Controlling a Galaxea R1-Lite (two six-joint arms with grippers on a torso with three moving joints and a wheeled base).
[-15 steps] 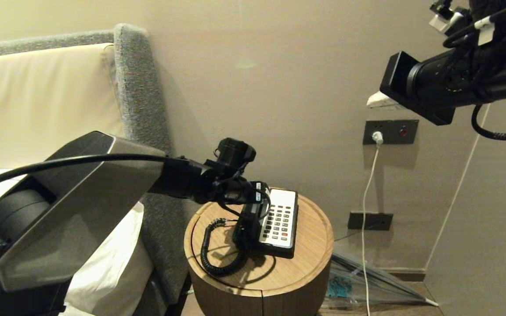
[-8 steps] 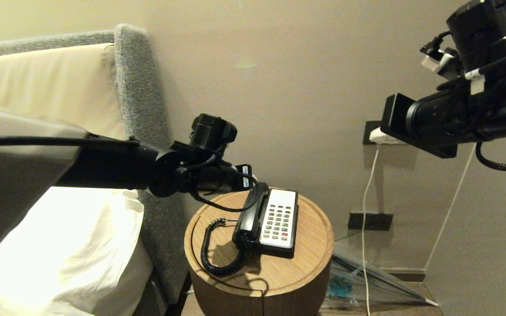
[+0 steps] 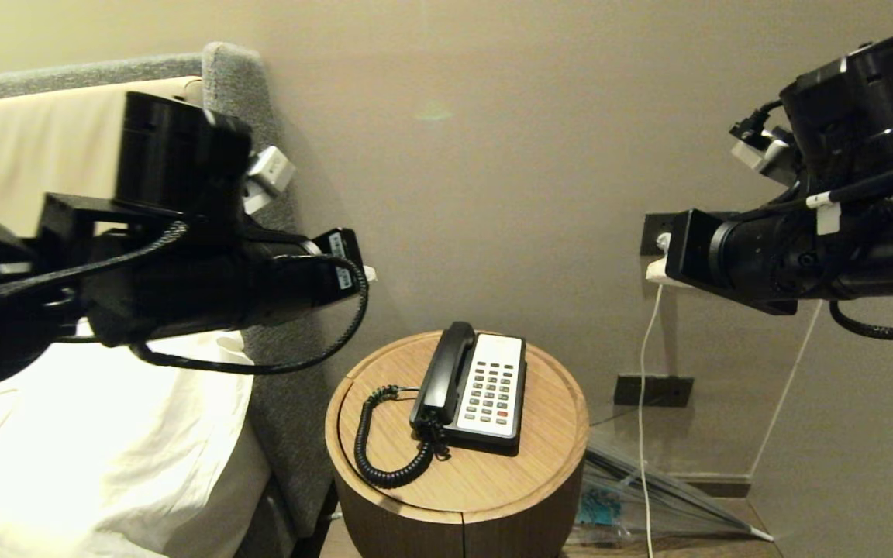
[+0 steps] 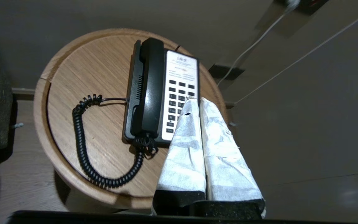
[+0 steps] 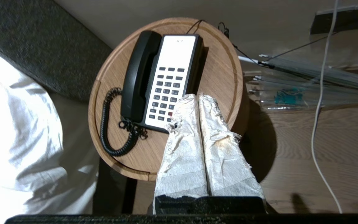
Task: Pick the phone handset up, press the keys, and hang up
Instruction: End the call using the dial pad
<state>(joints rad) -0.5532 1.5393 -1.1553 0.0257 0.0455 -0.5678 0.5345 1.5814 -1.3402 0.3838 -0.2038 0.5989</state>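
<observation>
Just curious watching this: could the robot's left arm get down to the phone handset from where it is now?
Probably yes. The left gripper hangs shut above the round table, and nothing stands between it and the phone handset, which lies exposed in its cradle. It would need to open first.

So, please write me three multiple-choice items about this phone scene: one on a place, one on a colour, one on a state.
1. Where does the phone handset lie?
A. In its cradle on the phone base
B. On the wooden tabletop beside the base
C. In the left gripper

2. Among the dark grey keys, one differs. Its colour?
A. Green
B. Red
C. Yellow

3. How are the fingers of the left gripper?
A. Wide apart
B. Closed around the cord
C. Pressed together, holding nothing

Key: 1 A, the handset rests along the base's left side on the round wooden table. 2 B, the head view shows one red key low in the grid. 3 C, the left wrist view shows the wrapped fingers together, empty, above the phone.
</observation>
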